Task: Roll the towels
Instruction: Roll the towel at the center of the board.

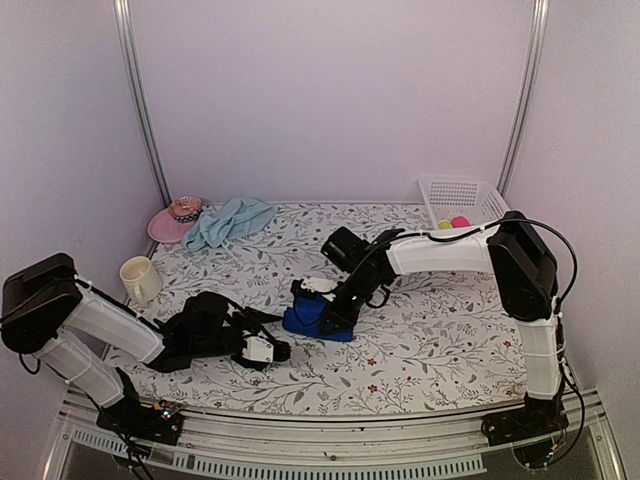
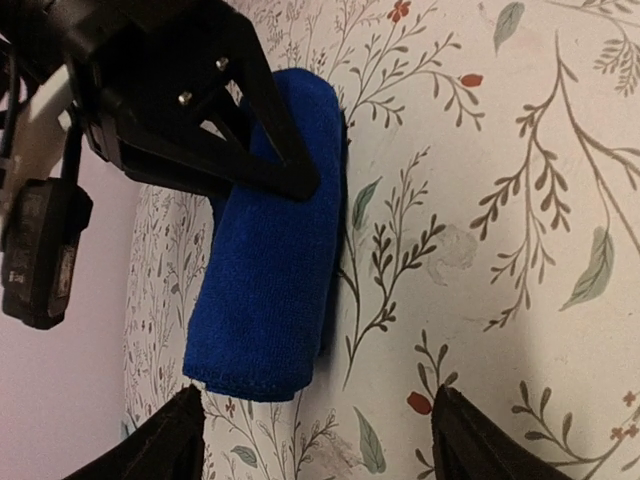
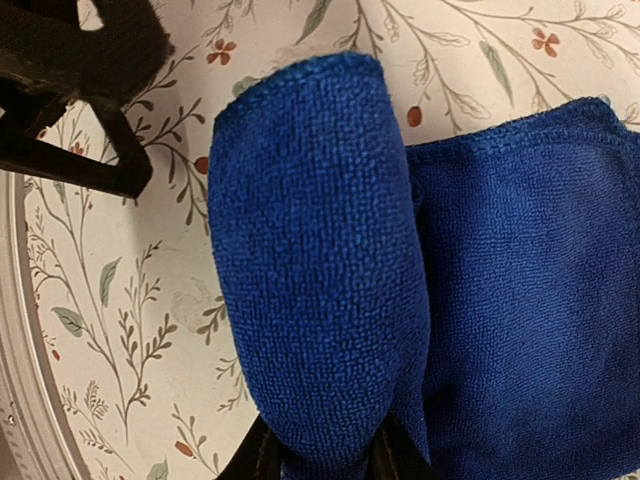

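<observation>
Blue towel (image 1: 312,322) is found mid-table, part rolled, with a flat tail beside the roll. The roll end is pinched by the right gripper (image 3: 325,465), likely so the coil cannot spring open. The left gripper (image 2: 320,445) is held low, fingers spread, just short of the other end, nothing gripped; probably staged to steady it. Aqua towel (image 1: 230,222) is seen crumpled at the back by the plate and bowl, not yet rolled.

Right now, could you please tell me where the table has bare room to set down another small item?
Free: the front right, between the royal blue towel and the right arm; also the back middle, between the aqua towel and basket. Crowded: front centre, around that towel and the left arm, and the back-left corner with plate, bowl and cup.
</observation>
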